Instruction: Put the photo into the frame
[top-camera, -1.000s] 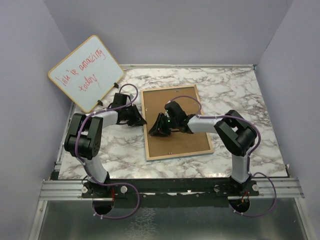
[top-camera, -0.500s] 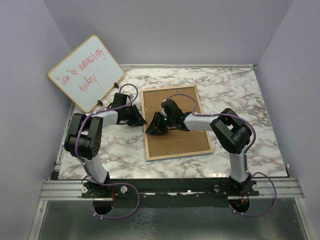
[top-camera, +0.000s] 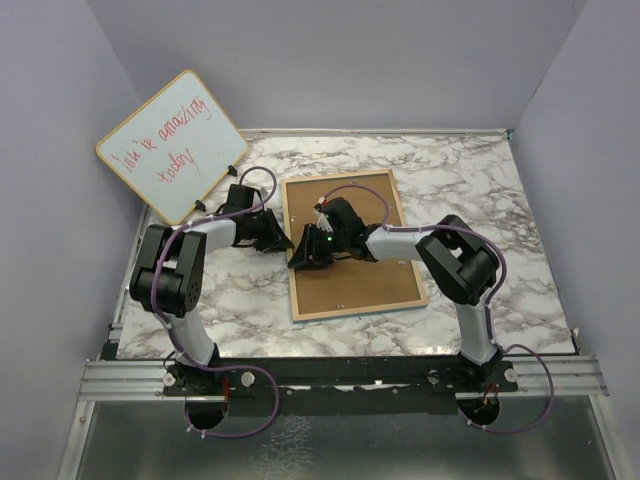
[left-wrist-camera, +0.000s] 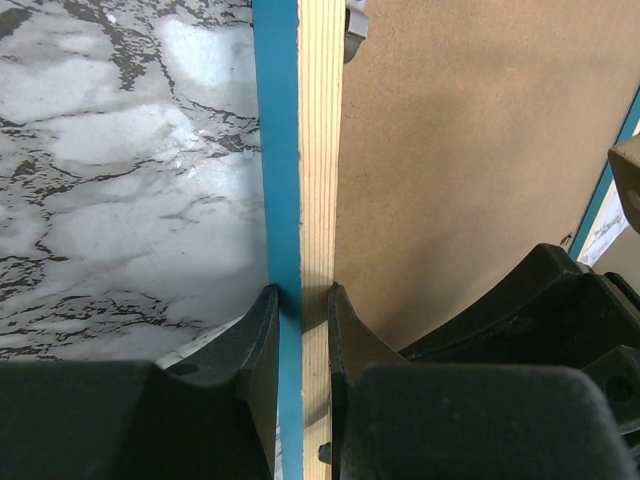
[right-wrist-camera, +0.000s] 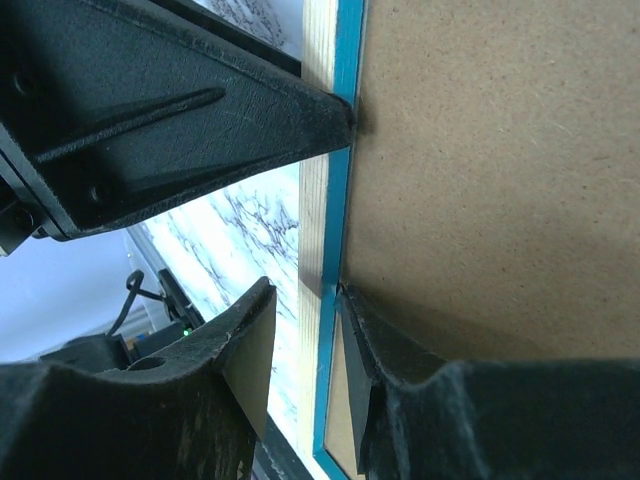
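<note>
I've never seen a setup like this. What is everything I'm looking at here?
frame: one, pale wood back facing up with a blue edge, flat on the middle of the table.
backing board: one, brown, inside the frame.
whiteboard: one, white with red handwriting, propped at the far left corner.
table: one, white and grey marble pattern, under everything.
left hand: one, black, pinching the frame's left rail.
right hand: one, black, straddling the same rail, not closed on it.
</note>
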